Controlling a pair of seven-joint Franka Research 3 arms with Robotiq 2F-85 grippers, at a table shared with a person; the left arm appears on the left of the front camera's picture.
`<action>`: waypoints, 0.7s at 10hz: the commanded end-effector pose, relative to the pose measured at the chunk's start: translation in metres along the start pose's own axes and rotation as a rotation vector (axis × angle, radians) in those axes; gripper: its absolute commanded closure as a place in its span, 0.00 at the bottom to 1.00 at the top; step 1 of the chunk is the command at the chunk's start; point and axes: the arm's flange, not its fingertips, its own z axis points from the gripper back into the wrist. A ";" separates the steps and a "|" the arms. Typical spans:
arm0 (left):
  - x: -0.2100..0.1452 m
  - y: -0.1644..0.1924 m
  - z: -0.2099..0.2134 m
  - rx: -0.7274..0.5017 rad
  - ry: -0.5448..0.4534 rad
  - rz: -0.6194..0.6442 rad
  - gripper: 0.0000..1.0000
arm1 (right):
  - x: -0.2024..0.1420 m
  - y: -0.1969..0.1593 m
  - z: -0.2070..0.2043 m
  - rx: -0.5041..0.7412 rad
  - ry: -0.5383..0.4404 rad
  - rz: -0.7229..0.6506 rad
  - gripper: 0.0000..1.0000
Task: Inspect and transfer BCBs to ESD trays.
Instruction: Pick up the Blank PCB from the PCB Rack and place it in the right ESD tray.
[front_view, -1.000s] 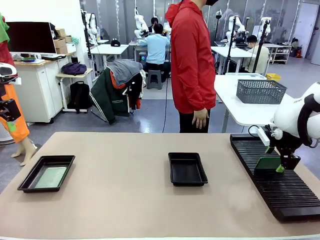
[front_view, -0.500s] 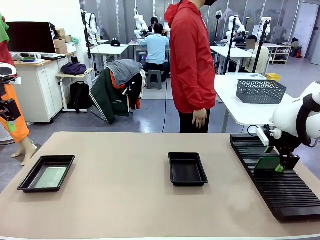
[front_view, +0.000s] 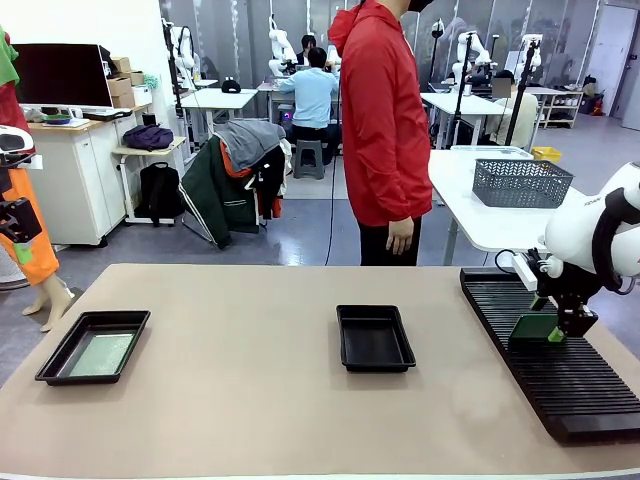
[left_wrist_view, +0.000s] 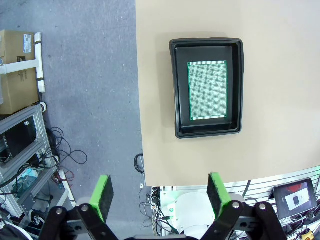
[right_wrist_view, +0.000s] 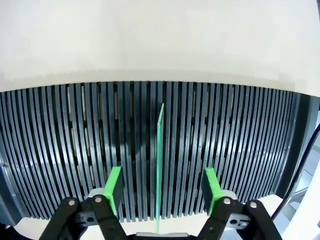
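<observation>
One BCB (right_wrist_view: 160, 135) stands on edge in the ribbed rack (right_wrist_view: 75, 130), long axis along its slot, between the parted fingers of the right gripper (right_wrist_view: 162, 174), which touch neither face. The left gripper (left_wrist_view: 160, 186) hangs wide open and empty over an ESD tray (left_wrist_view: 181, 75) where a second BCB (left_wrist_view: 207, 90) lies flat, lengthwise.
</observation>
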 end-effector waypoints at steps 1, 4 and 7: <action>0.001 0.001 -0.001 0.002 -0.004 0.000 0.00 | -0.003 0.000 0.000 0.004 0.019 -0.018 0.23; 0.001 0.001 -0.001 0.002 -0.004 0.000 0.00 | -0.003 0.002 -0.001 0.007 0.014 -0.014 0.47; 0.001 0.001 -0.001 0.002 -0.004 0.000 0.00 | -0.004 0.003 -0.001 0.010 0.011 -0.015 0.53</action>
